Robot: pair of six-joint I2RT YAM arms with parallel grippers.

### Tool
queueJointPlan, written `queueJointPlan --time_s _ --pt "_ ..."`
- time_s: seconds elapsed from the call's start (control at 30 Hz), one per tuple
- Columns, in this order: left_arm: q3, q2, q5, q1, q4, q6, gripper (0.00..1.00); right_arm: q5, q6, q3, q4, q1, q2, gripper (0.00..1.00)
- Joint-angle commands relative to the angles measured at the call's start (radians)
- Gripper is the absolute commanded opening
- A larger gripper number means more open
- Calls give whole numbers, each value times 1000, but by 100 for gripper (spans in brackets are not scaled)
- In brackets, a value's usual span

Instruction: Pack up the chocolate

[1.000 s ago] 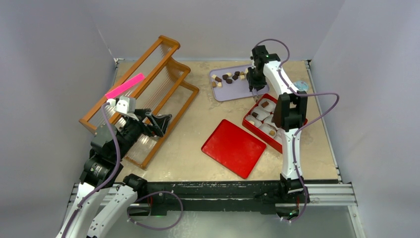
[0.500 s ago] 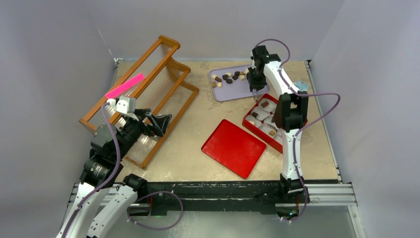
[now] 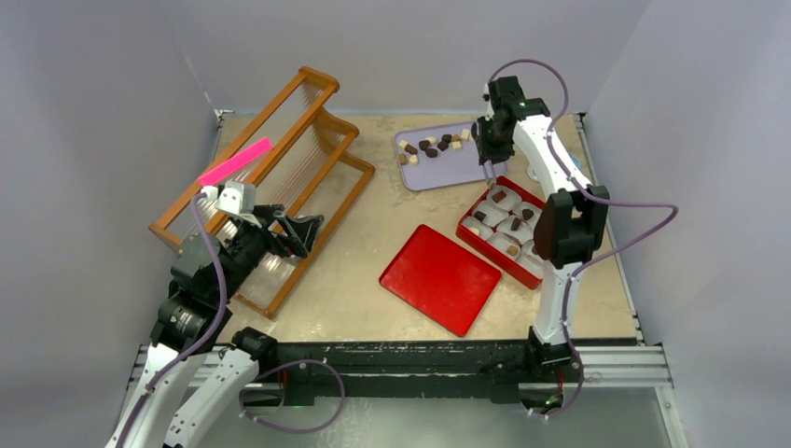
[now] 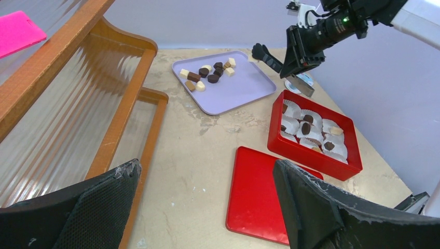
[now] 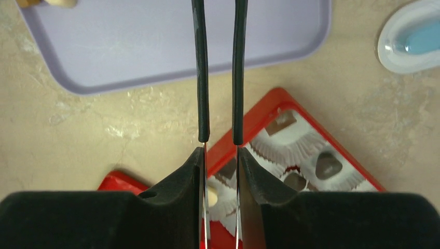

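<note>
The right gripper [image 3: 487,170] hangs near the red box [image 4: 311,158], narrowly parted and empty. The left gripper [image 4: 205,168] is spread wide.

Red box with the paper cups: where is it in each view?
Top external: red box right of centre, just right of the flat red lid.
Left wrist: right of centre, mid-height.
Right wrist: lower middle to right, partly hidden.
Shared landmark: the lilac tray, just beyond the box.

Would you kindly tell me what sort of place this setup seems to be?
Probably a robotics lab test cell: plain grey walls box in a table, robot arms are bolted to its near edge, and chocolates sit staged on a tray.
</note>
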Motion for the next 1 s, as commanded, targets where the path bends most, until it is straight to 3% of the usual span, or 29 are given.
queueJointPlan --time_s 0.0,0.3,0.53,0.77,0.97 --pt "2 -9 -9 -6 3 17 98 8 15 -111 7 6 -146 19" --pt "3 -9 4 -6 5 16 98 88 68 -373 -39 12 -409 17" --pt "4 -13 14 -8 7 13 98 184 169 -539 -193 13 -577 17" --pt "3 -31 18 -14 10 11 98 154 242 -710 -275 13 -746 18" --pt "3 -33 23 -29 11 10 98 152 303 -768 -389 13 -798 18"
